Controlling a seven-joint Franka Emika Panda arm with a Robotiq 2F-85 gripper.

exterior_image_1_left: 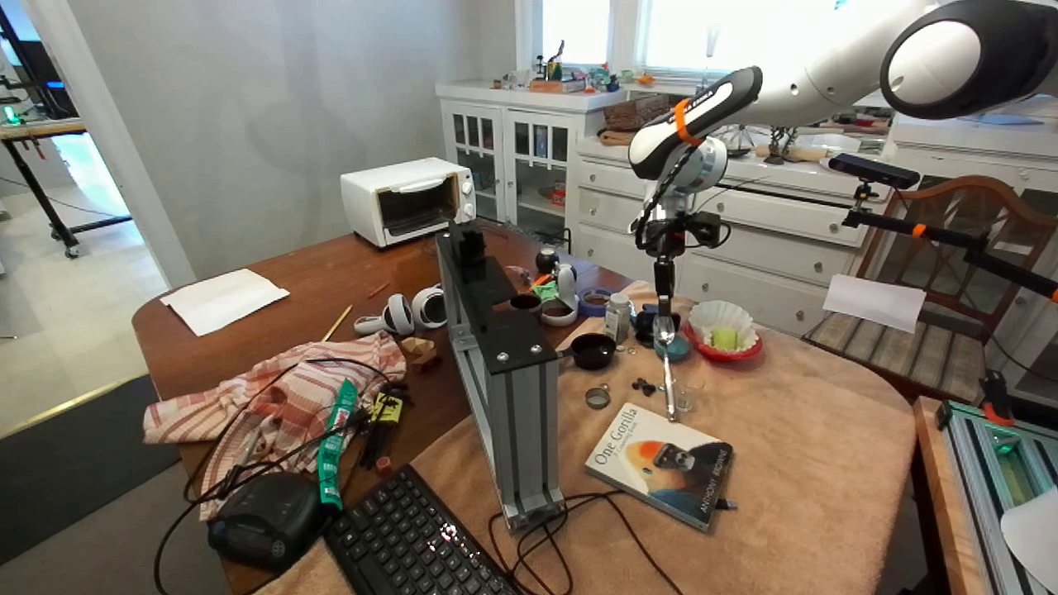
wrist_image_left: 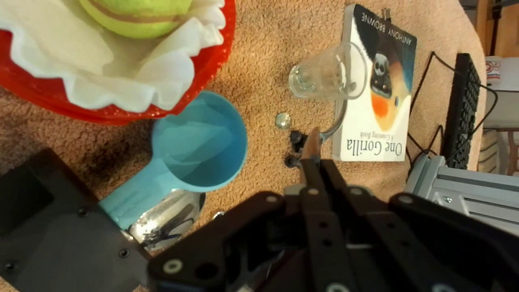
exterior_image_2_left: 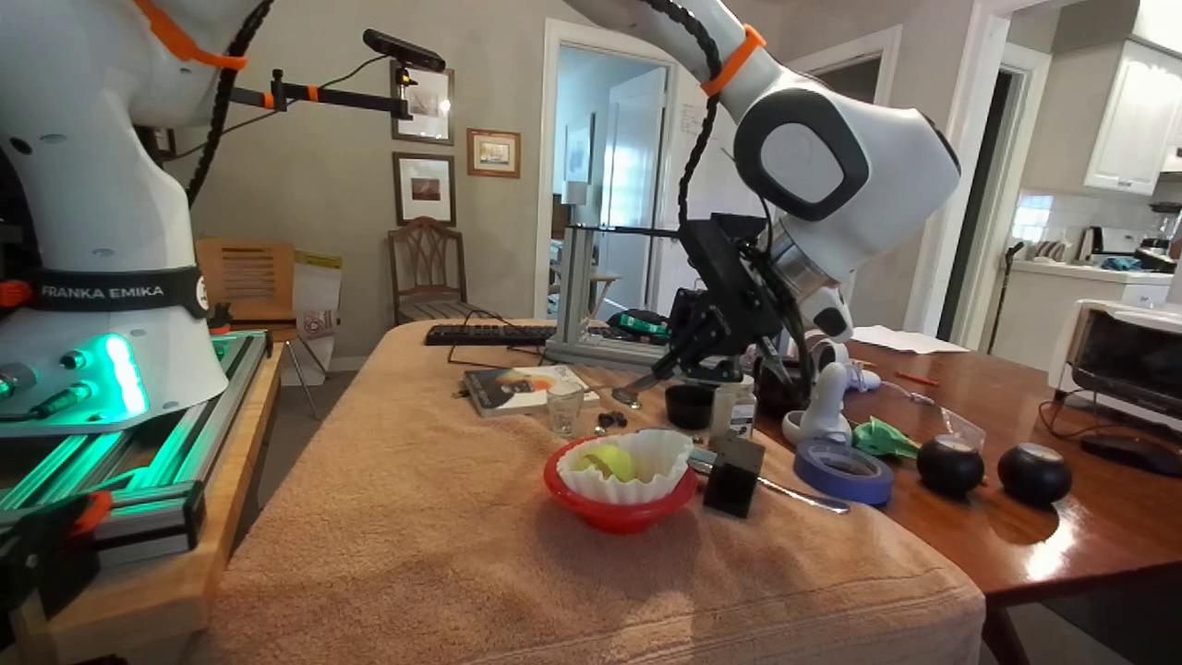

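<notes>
My gripper (exterior_image_1_left: 664,307) points down over the towel-covered table, its fingers closed on a metal spoon (exterior_image_1_left: 669,376). The fingertips also show in the wrist view (wrist_image_left: 319,161). They pinch the spoon near its bowl end (exterior_image_2_left: 626,397), and the handle reaches away toward the book (wrist_image_left: 375,117). I cannot tell whether the handle touches the book or the towel. A clear glass (wrist_image_left: 324,75) and small black pieces (wrist_image_left: 297,140) are close to the spoon. A light blue scoop (wrist_image_left: 200,142) lies beside a red bowl (exterior_image_2_left: 623,522) holding a white paper filter (wrist_image_left: 150,87) and a yellow-green ball (wrist_image_left: 140,18).
A metal frame (exterior_image_1_left: 529,446) stands beside the book, with a black keyboard (exterior_image_1_left: 413,537) and cables nearby. A black box (exterior_image_2_left: 734,476), blue tape (exterior_image_2_left: 842,471), a small dark pot (exterior_image_1_left: 593,351) and a white bottle (exterior_image_1_left: 617,318) stand around the arm. A toaster oven (exterior_image_1_left: 405,198) is farther back.
</notes>
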